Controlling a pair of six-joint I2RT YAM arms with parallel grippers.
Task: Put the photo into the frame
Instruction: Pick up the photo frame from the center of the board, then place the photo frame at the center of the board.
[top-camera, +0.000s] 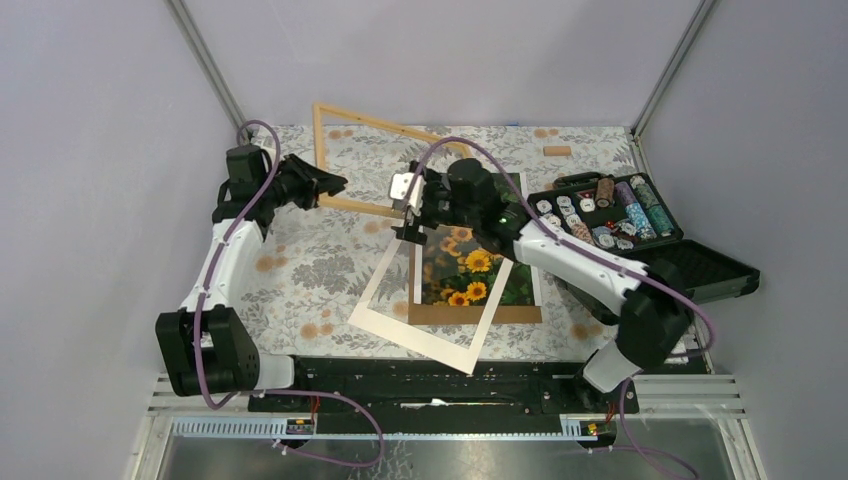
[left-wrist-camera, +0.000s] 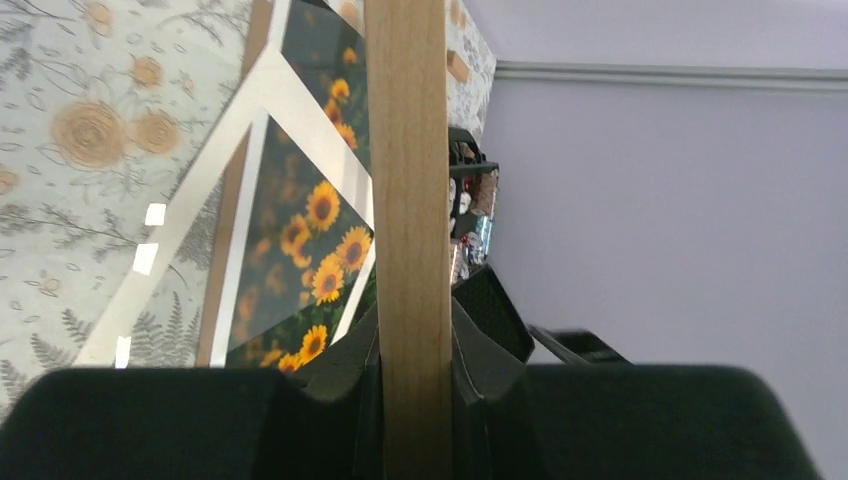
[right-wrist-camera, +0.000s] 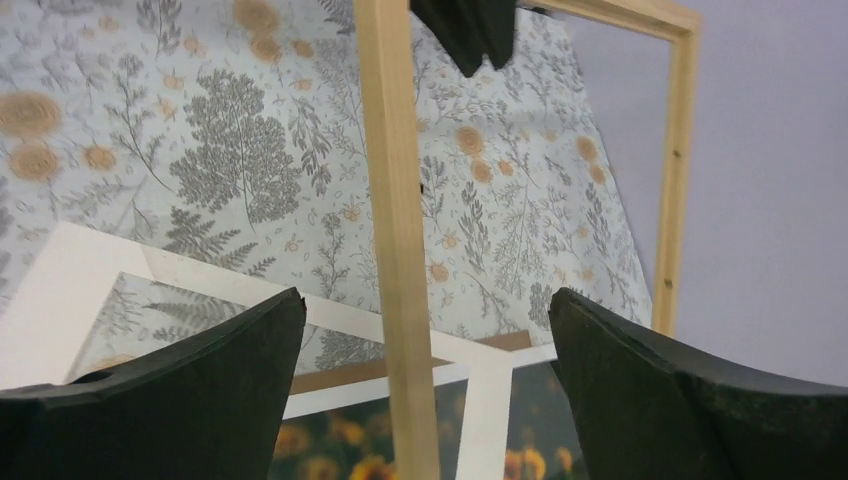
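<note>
Tilted up at 11 o'clock, the frame is pinched by the left gripper; the right gripper is spread astride the adjoining rail. At centre the photo is overlapped by a white mat; a chip case is seen at 3 o'clock.

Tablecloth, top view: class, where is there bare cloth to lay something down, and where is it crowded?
Bare cloth lies left of the white mat, out to the left arm, and in a back strip between the frame and the small brown cylinder. Centre-right is crowded: mat, photo and open chip case sit close together.
</note>
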